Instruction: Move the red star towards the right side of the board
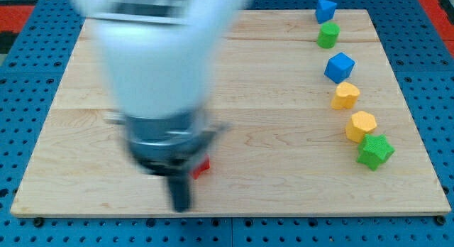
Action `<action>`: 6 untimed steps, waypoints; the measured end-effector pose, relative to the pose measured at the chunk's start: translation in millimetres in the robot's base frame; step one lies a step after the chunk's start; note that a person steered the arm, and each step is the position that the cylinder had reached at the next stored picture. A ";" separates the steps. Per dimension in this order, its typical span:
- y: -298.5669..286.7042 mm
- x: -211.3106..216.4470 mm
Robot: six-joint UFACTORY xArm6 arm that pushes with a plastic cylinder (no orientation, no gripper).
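A red block [203, 167], mostly hidden behind the arm, lies near the view's bottom left of centre on the wooden board [269, 98]; only a small red corner shows, so its star shape cannot be made out. My rod comes down from the blurred white arm, and my tip [181, 207] is just below and left of the red block, close to the board's bottom edge. Whether the tip touches the block cannot be told.
Along the view's right runs a column of blocks: a blue block [325, 8], a green cylinder [328, 35], a blue cube [339, 67], a yellow heart [345, 95], a yellow hexagon [360, 125], a green star [374, 151].
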State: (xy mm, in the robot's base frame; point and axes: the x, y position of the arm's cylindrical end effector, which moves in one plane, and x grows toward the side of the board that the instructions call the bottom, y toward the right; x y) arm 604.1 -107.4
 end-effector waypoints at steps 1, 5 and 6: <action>-68.1 -42.0; 100.2 -53.0; 113.2 -54.9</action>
State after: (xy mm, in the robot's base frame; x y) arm 549.2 5.9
